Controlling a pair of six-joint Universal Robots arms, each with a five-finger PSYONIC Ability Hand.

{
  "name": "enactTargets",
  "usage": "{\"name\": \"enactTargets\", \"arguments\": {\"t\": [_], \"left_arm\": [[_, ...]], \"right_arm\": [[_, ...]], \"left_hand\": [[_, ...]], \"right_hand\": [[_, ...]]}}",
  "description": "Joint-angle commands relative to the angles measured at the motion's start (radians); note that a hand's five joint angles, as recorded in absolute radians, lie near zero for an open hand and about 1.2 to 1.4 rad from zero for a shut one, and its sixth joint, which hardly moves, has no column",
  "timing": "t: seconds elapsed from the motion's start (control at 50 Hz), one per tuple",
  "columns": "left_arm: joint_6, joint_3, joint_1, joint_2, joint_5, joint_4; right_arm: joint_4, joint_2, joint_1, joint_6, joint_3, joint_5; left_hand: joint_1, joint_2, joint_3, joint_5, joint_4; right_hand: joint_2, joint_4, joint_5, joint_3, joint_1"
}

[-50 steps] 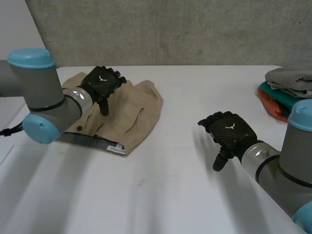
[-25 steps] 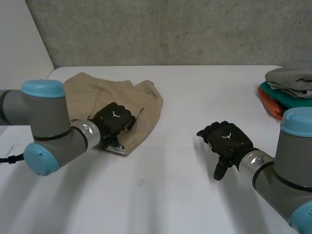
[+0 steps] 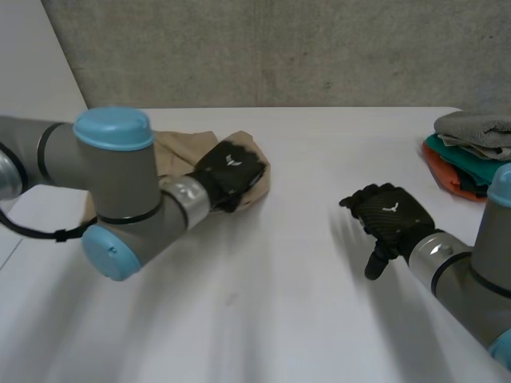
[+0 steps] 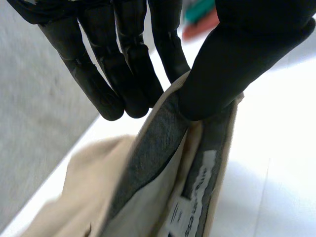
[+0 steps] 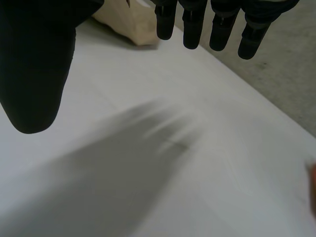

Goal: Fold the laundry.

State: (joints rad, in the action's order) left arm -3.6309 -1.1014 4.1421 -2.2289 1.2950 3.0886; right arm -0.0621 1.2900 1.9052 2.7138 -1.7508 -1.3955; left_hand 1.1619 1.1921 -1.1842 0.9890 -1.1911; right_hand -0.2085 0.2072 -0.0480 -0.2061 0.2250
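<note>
Toward the counter's point(image 3: 263, 311) far left corner: one tan garment point(image 3: 184, 148), rumpled, partly hidden behind the left arm.

Left hand point(image 3: 230, 174): at the garment's edge nearest the counter's middle. The thumb presses against the fingers with the grey-lined waistband point(image 4: 148, 158) pinched between them. A white label point(image 4: 195, 197) sits on the inner face just past the thumb tip. Judged purpose: a hold that lets the cloth be spread out flat.

Right hand point(image 3: 389, 215): over bare counter toward the right front, well apart from the garment. Fingers are straight and spread, thumb wide, holding nothing. It is likely placed to pin or smooth the cloth.

Right edge of counter: a stack of folded clothes point(image 3: 467, 144), grey over teal over orange, probably finished pieces set clear of the working space.

Task standing, as judged: garment not yet folded flat.
</note>
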Motion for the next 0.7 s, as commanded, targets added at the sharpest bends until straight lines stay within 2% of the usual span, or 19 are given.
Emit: {"name": "enactTargets", "arguments": {"t": [0.02, 0.04, 0.1, 0.12, 0.18, 0.24, 0.3, 0.32, 0.34, 0.38, 0.44, 0.58, 0.7], "left_arm": [[0.228, 0.126, -0.2, 0.017, 0.056, 0.01], [0.266, 0.173, -0.241, -0.004, 0.096, 0.007], [0.313, 0.259, -0.296, -0.057, 0.164, 0.005], [0.337, 0.322, -0.327, -0.099, 0.212, 0.001], [0.376, 0.434, -0.368, -0.188, 0.285, -0.022], [0.405, 0.515, -0.402, -0.279, 0.284, -0.063], [0.417, 0.548, -0.422, -0.314, 0.274, -0.114], [0.422, 0.558, -0.424, -0.314, 0.271, -0.154], [0.423, 0.558, -0.422, -0.31, 0.274, -0.178], [0.422, 0.555, -0.418, -0.29, 0.276, -0.208], [0.406, 0.526, -0.381, -0.223, 0.28, -0.246], [0.27, 0.413, -0.182, -0.051, 0.256, -0.211], [0.08, 0.436, 0.029, -0.07, 0.123, -0.173]], "right_arm": [[-0.001, 0.023, -0.067, 0.009, 0.023, 0.007], [0.001, 0.023, -0.075, 0.012, 0.027, 0.004], [0.004, 0.023, -0.1, 0.026, 0.039, 0.001], [0.004, 0.025, -0.11, 0.032, 0.042, -0.002], [0.005, 0.028, -0.127, 0.046, 0.05, -0.008], [0.005, 0.026, -0.136, 0.053, 0.056, -0.023], [0.005, 0.028, -0.14, 0.055, 0.057, -0.037], [0.005, 0.028, -0.143, 0.055, 0.059, -0.046], [0.005, 0.028, -0.144, 0.055, 0.057, -0.049], [0.004, 0.028, -0.146, 0.055, 0.059, -0.054], [0.002, 0.028, -0.15, 0.055, 0.062, -0.06], [0.025, 0.035, -0.13, 0.058, 0.063, -0.062], [0.143, 0.031, -0.074, 0.057, 0.062, -0.068]], "left_hand": [[0.234, 0.204, -0.212, 0.233, -0.205], [0.234, 0.204, -0.212, 0.233, -0.205], [0.234, 0.204, -0.212, 0.233, -0.205], [0.234, 0.204, -0.212, 0.233, -0.205], [0.234, 0.204, -0.212, 0.233, -0.205], [0.194, 0.164, -0.172, 0.192, -0.165], [-0.52, -0.55, 0.543, -0.522, 0.549], [-0.906, -0.937, 0.929, -0.908, 0.936], [-0.987, -1.018, 1.01, -0.989, 1.017], [-0.987, -1.018, 1.01, -0.989, 1.017], [-0.987, -1.018, 1.01, -0.989, 1.017], [-0.987, -1.018, 1.01, -0.989, 1.017], [-0.987, -1.018, 1.01, -0.989, 1.017]], "right_hand": [[0.034, -0.033, 0.048, 0.032, -0.05], [0.034, -0.033, 0.048, 0.032, -0.05], [0.034, -0.033, 0.048, 0.032, -0.05], [0.034, -0.033, 0.048, 0.032, -0.05], [0.034, -0.033, 0.048, 0.032, -0.05], [0.034, -0.033, 0.048, 0.032, -0.05], [0.034, -0.033, 0.048, 0.032, -0.05], [0.034, -0.033, 0.048, 0.032, -0.05], [0.034, -0.033, 0.048, 0.032, -0.05], [0.034, -0.033, 0.048, 0.032, -0.05], [0.034, -0.033, 0.048, 0.032, -0.05], [0.034, -0.033, 0.048, 0.032, -0.05], [0.034, -0.033, 0.048, 0.032, -0.05]]}}
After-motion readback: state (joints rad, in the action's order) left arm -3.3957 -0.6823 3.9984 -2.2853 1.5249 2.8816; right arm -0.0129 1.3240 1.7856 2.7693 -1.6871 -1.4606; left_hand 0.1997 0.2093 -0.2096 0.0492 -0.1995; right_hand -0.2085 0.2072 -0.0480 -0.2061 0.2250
